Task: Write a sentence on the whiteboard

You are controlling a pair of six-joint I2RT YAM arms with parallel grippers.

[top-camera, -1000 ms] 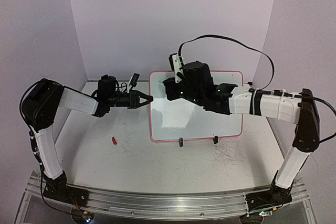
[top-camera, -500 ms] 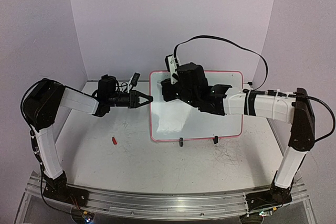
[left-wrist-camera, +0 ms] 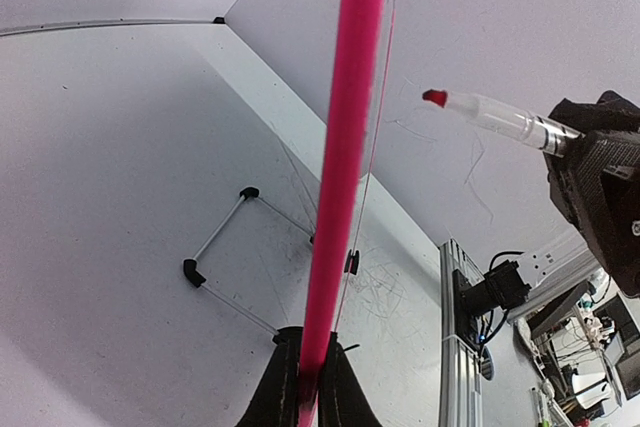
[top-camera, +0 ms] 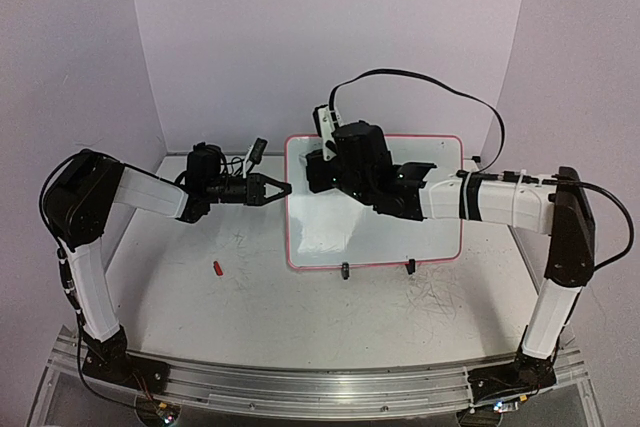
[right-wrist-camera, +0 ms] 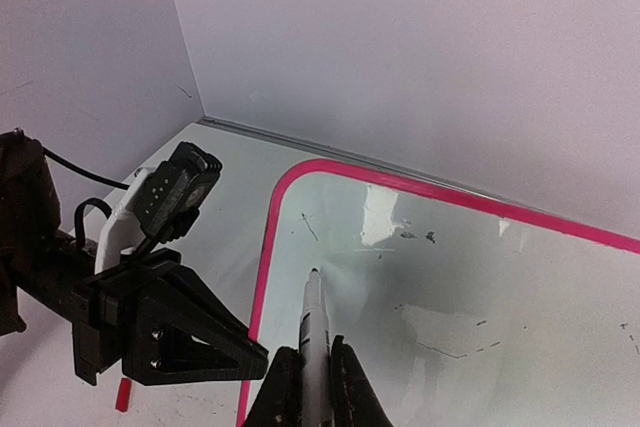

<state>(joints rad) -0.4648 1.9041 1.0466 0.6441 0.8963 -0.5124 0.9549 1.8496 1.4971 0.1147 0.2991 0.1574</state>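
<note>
Pinching the pink left rim of the whiteboard (top-camera: 420, 239) on the table (top-camera: 250, 297), our left claw (top-camera: 281, 188) holds it steady; beyond, our right claw (right-wrist-camera: 307, 379) grips the marker (right-wrist-camera: 313, 322) over the blank top-left corner. We should lower squarely, press lightly, write slowly.

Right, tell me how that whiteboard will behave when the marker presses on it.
The whiteboard looks thin edge-on, so it is probably light and may flex under the marker. Its slim wire stand suggests it could skid or tip; the left gripper pinching its rim likely steadies it.
</note>
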